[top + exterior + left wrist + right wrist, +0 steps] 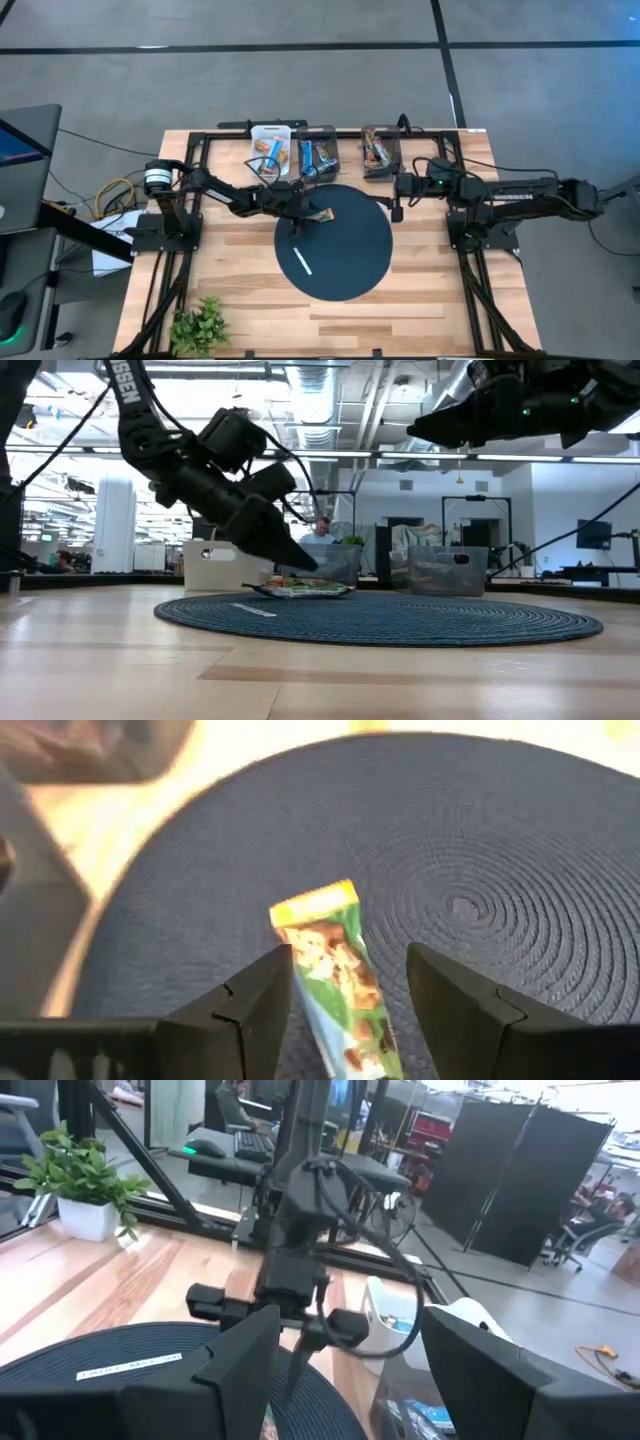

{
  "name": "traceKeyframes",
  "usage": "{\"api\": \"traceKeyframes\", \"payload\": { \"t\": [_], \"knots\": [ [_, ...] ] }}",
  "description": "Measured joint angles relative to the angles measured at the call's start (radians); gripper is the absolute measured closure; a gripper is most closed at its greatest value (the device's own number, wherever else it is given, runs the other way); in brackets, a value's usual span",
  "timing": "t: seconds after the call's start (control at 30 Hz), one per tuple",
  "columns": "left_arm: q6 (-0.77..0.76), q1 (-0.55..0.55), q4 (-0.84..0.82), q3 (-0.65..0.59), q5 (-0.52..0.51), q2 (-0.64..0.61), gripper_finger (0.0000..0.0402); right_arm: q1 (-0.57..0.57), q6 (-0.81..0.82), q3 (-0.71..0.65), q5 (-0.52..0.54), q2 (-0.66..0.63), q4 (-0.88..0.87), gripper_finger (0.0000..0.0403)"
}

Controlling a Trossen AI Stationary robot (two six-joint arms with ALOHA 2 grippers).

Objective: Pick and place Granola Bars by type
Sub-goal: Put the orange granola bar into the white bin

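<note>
One granola bar point(335, 978) in a green wrapper with a yellow-orange end lies flat on the dark round mat point(350, 265), near its far left part. It also shows as the bar point(321, 214) and the bar point(300, 589). My left gripper point(350, 960) is open, slanting down over it, one finger on each side and just above it point(306, 564). My right gripper point(350, 1342) is open and holds nothing, hovering high over the mat's far right edge point(396, 204). More bars lie in three bins at the far edge.
Three bins stand in a row at the far edge: a white one point(271, 147) with blue and orange bars, a clear one point(318, 151) with blue bars, and a clear one point(381, 150) with orange-brown bars. A thin white stick point(302, 262) lies on the mat. A small plant point(199, 325) stands at the near left corner.
</note>
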Motion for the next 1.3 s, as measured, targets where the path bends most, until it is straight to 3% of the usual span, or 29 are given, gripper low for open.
{"api": "traceKeyframes", "payload": {
  "t": [0.3, 0.5, 0.9, 1.3],
  "knots": [
    [-0.005, 0.002, -0.080, 0.093, 0.035, 0.105, 0.0209, 0.000, 0.008, -0.003, 0.000, -0.004, -0.004, 0.0163],
    [0.008, 0.002, -0.206, 0.135, 0.005, 0.106, 0.0209, 0.000, 0.008, -0.003, 0.000, -0.004, -0.010, 0.0163],
    [0.012, 0.002, -0.208, 0.136, -0.022, 0.106, 0.0211, 0.000, 0.008, -0.003, 0.000, -0.004, -0.025, 0.0163],
    [0.023, 0.002, -0.203, 0.135, -0.021, 0.106, 0.0276, 0.000, 0.008, -0.003, 0.000, -0.004, -0.032, 0.0163]
  ]
}}
